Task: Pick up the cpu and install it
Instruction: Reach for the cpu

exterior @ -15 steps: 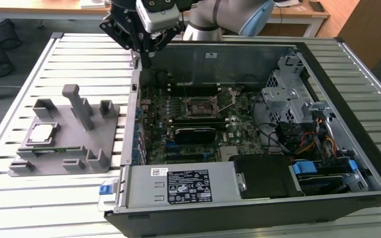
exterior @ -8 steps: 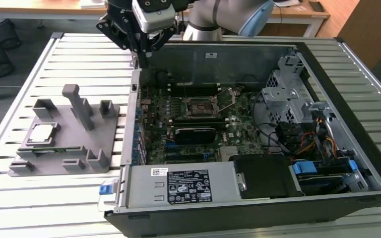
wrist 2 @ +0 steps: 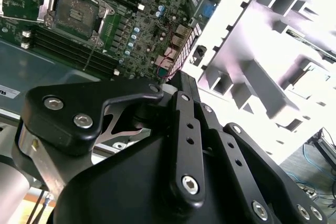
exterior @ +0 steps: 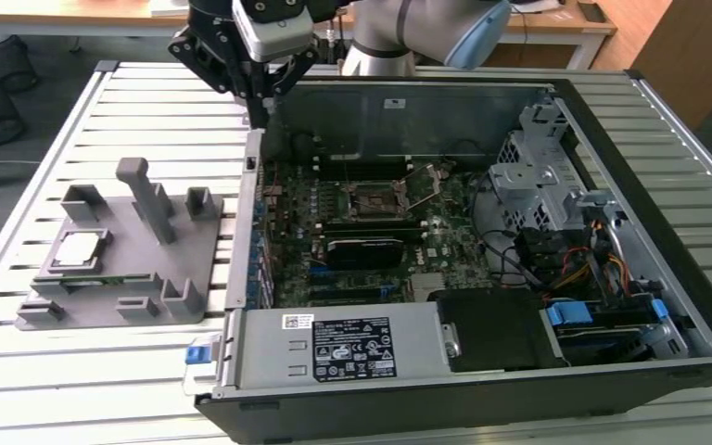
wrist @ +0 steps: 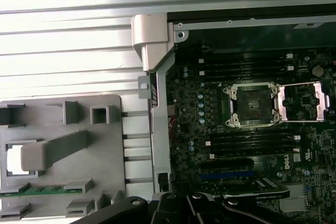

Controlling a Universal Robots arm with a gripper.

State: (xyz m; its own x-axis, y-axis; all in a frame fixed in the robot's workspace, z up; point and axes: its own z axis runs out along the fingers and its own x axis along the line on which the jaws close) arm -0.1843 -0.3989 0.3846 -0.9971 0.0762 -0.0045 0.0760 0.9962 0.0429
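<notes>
On slatted metal table point(exterior: 34, 371), lying open on its side: computer case point(exterior: 455, 111), taking up most of the exterior view's right. Inside, flat on the case floor: green motherboard point(exterior: 449, 227). Beside the case, at the exterior view's left: grey fixture point(exterior: 158, 269) with upright posts and shallow pockets. Up over the case's far wall, touching nothing: gripper point(exterior: 263, 109), clenched to a point by the look of the exterior view, with nothing held. Near the middle of the board: dark metal-framed socket point(wrist: 251, 104), hold-down frame point(wrist: 282, 102) swung open to one side, seat bare in both the exterior view and the first wrist view. Lying flat in a square pocket of the fixture, well apart from gripper and socket alike: cpu point(exterior: 81, 250), pale top up, partly hidden behind a post in the first wrist view. Just beside it, in a slot along the fixture's edge: narrow green memory strip point(exterior: 96, 278). Judged from all this: socket standing ready, nothing else done. Left to do: pickup, carry across the case wall, seating in the socket. Hardly started, then.
</notes>
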